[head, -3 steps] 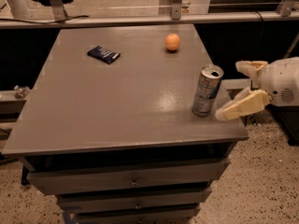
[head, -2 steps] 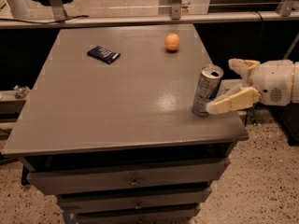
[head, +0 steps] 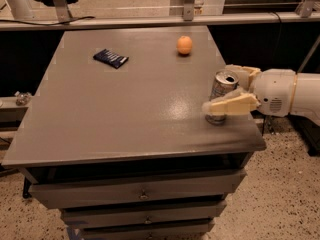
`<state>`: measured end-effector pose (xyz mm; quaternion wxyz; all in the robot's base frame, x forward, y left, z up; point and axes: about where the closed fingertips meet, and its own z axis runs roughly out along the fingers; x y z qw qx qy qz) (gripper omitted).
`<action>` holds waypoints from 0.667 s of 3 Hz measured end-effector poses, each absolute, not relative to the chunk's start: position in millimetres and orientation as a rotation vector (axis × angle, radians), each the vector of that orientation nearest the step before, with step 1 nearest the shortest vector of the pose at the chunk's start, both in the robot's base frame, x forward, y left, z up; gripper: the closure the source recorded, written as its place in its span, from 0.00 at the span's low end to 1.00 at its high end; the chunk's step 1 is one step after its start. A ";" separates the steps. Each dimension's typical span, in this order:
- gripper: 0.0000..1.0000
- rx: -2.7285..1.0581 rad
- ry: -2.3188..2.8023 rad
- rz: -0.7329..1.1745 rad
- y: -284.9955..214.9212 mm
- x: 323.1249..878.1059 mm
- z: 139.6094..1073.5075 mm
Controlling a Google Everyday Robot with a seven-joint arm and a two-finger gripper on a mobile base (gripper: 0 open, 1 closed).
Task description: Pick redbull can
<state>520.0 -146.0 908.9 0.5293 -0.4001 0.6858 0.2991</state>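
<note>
Jaws stand spread on either side of the redbull can (head: pixel 221 85), one in front and one behind, not visibly clamped; the gripper (head: pixel 220 90) reaches in from the right. Upright, the can sits near the table's (head: pixel 125 114) front right corner, its contents hidden. An orange (head: pixel 184 45) and a dark packet (head: pixel 110 58) lie well apart, farther back.
</note>
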 end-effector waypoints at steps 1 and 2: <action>0.39 -0.935 1.624 0.724 -142.3 515.8 902.0; 0.62 -0.921 1.613 0.727 -142.2 514.3 899.9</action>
